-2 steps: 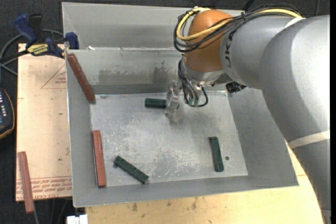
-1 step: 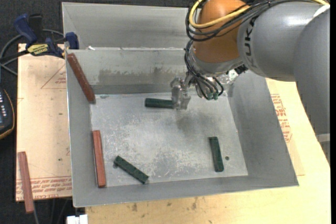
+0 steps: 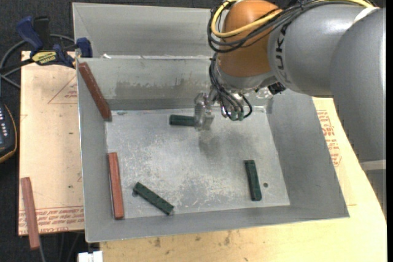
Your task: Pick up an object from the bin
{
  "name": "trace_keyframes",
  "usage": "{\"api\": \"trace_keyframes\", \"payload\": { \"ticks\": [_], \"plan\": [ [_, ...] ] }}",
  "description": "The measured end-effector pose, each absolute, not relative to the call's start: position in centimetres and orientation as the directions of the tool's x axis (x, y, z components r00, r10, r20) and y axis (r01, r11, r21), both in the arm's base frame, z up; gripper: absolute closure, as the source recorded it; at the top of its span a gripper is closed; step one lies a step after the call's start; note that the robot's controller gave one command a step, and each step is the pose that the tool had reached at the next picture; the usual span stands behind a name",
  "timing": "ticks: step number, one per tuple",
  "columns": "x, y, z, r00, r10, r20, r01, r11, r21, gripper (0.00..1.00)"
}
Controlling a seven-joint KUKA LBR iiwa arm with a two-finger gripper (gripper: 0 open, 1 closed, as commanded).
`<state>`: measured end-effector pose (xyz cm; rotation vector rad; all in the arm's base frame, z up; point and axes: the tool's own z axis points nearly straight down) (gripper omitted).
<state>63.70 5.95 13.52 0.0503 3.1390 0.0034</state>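
My gripper hangs low over the back middle of the bin, under the orange wrist cover. A short dark green block lies flat on the bin floor just to its left, with its right end reaching the gripper's tip. Whether the block is touched or held cannot be made out. A longer dark green bar lies toward the front right, well apart from the gripper.
Another dark green bar lies slanted at the front left. A reddish-brown wooden stick rests along the left wall, and a second one leans at the back left corner. The arm fills the upper right.
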Motion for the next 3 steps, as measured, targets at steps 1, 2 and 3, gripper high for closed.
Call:
{"api": "trace_keyframes", "payload": {
  "ticks": [1, 2, 3],
  "plan": [
    [56.2, 1.6, 11.6, -0.997, -0.071, 0.006, -0.071, 0.997, 0.0, 1.0],
    [56.4, 1.8, 11.7, -0.997, -0.073, 0.0, -0.073, 0.997, 0.001, 0.0],
    [51.5, -6.5, 6.8, -0.98, -0.197, 0.006, -0.197, 0.98, 0.0, 0.0]
  ]
}}
